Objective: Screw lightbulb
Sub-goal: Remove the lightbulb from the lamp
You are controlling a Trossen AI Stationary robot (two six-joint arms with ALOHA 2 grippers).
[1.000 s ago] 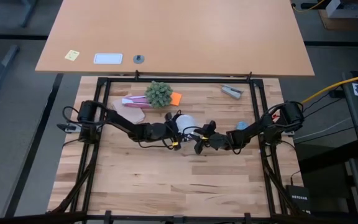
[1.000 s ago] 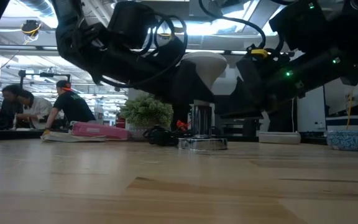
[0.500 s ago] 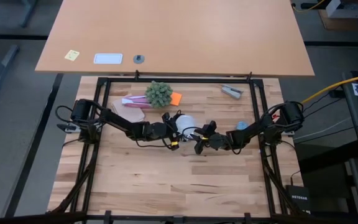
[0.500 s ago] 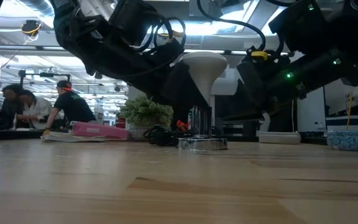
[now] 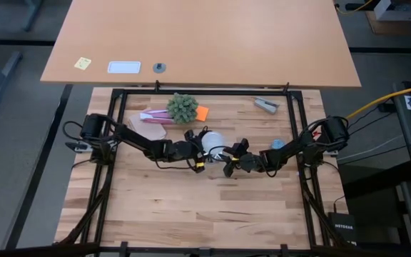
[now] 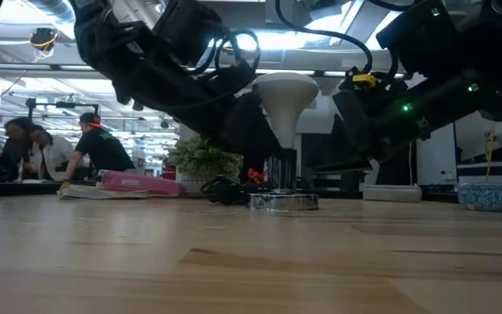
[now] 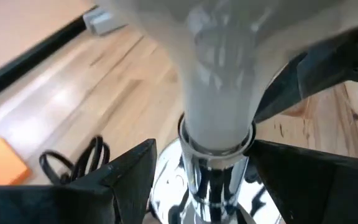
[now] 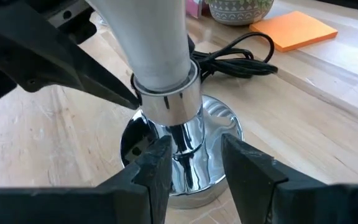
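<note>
Lightbulb (image 6: 286, 100) is standing upright mid-bench, dome up, its grey screw base sitting in the chrome socket (image 6: 283, 200) on the wooden bench (image 5: 191, 207). In the high view the bulb (image 5: 212, 140) is showing as a white dome between the two arms.

Left end effector (image 5: 198, 145) is reaching in from the left, fingers (image 7: 114, 180) spread wide on either side of the bulb's neck (image 7: 219, 106); can't tell whether the pads are actually touching it.

Right end effector (image 5: 228, 161) is coming in from the opposite side, low at the socket. Its fingers (image 8: 157, 168) are sitting close either side of the socket's chrome stem (image 8: 182, 146), narrow gap showing; contact unclear.

Black cord (image 8: 232, 56) is lying coiled just behind the socket, with an orange sticky pad (image 8: 294, 29) beyond it. Potted plant (image 5: 182, 107) is standing toward the far edge. People are working at a table in the room behind (image 6: 50, 150).
</note>
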